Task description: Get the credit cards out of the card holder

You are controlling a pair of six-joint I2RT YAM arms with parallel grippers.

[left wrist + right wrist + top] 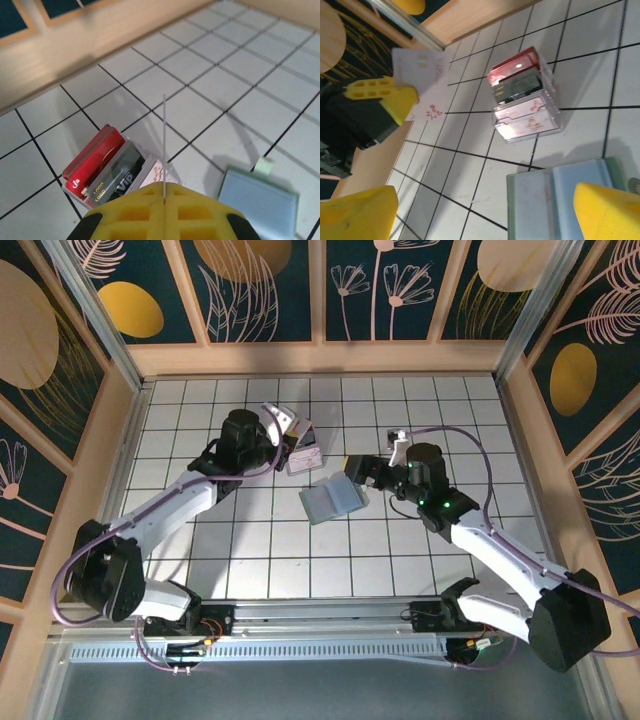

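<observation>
Right jaws wide over card holder (555, 195)

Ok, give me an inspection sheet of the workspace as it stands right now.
Surface: white tiled table, dark grid lines.
Job's things: card holder lying open and flat; white card held off the table.
Clutter: clear stand holding red, grey and white cards.
Grippers: left gripper shut on the white card; right gripper open, card holder below it.
Cables: purple cable looping along each arm.
Surroundings: wooden-framed dark floral panels.
</observation>
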